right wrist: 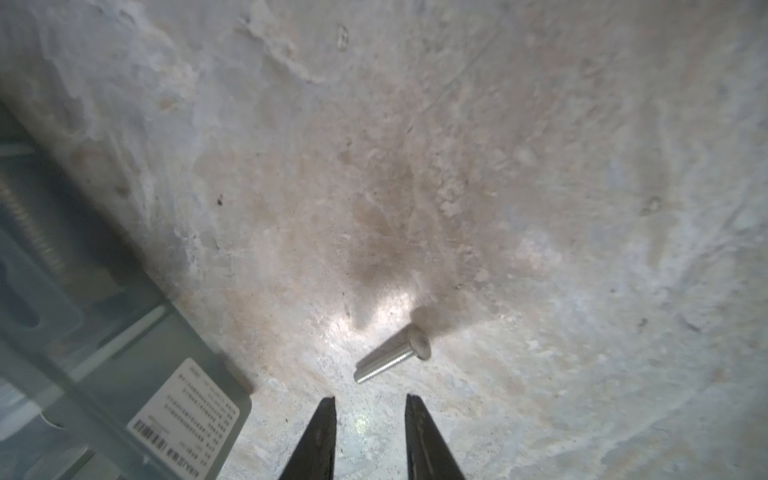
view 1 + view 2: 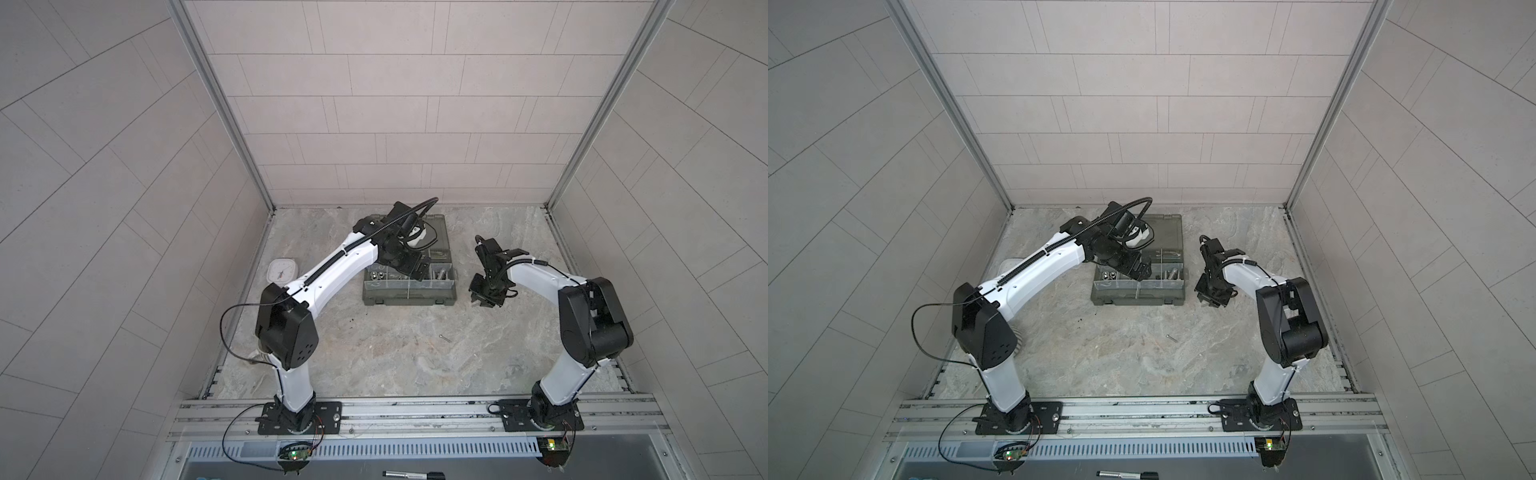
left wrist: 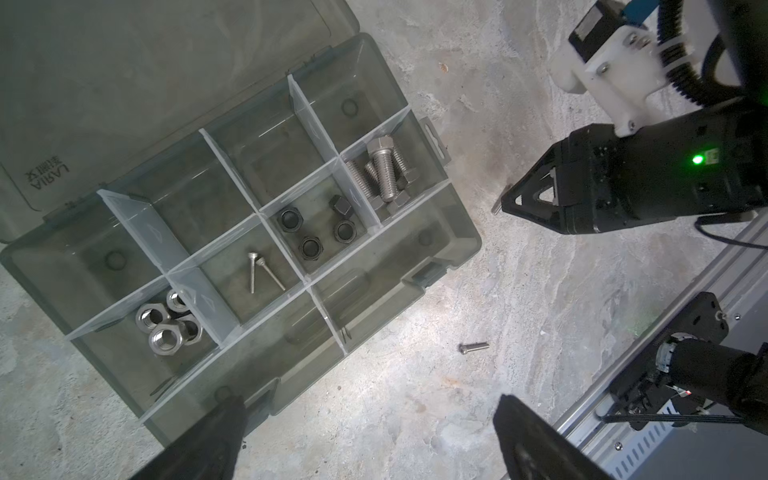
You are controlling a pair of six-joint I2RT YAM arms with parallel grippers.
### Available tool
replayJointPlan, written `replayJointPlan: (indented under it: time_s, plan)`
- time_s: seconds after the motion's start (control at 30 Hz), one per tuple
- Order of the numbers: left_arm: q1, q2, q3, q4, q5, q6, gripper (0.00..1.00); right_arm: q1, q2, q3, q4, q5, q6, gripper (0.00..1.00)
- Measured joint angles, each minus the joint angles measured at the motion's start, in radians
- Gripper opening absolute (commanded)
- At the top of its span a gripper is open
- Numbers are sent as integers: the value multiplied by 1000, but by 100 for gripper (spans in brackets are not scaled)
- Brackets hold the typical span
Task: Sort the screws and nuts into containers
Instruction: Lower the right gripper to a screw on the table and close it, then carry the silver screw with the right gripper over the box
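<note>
— Marbled grey tabletop (image 2: 374,365) under tiled walls (image 2: 374,124). What can't we make out from above?

— In both top views the left arm (image 2: 332,266) covers the middle of the organizer case (image 2: 409,296). So we read its compartments (image 3: 266,153) from the left wrist view. Thick hex bolts (image 3: 384,174), black nuts (image 3: 318,232), two thin screws (image 3: 262,272) and silver nuts (image 3: 168,326) each lie in a separate one. The white clock (image 2: 282,270), at nine o'clock from the case, is partly behind that arm.

— And the jaws?

— We see the left gripper (image 3: 370,401) spread wide above the case, holding nothing. The right gripper (image 1: 370,398), at three o'clock from the case, shows a narrow gap between its fingers, with nothing in it. A small screw (image 1: 392,355) lies on the table just past the tips.

— Room to move?

— The case's corner stands just beside the right fingers. A second loose screw (image 2: 444,338) lies at five o'clock from the case. We see bare table all round it, and toward six o'clock.
</note>
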Motion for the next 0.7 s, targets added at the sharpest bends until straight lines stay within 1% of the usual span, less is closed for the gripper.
replayJointPlan:
  time_s: [0.2,0.33,0.6,0.63,0.7]
  plan:
    - [1,-2,-3,-7,-21,8,100,0,30,-24,22,7,38,26]
    - [1,-21,-35,-5,-26,15,100,0,30,-25,30,16,50,26]
    - [1,-51,-93,15,-43,23,100,-5,48,-18,18,25,58,7]
    - [1,-56,-103,18,-46,23,100,-6,51,-14,13,26,56,6]
    - [1,-65,-113,19,-51,25,100,-6,60,-1,0,26,50,1]
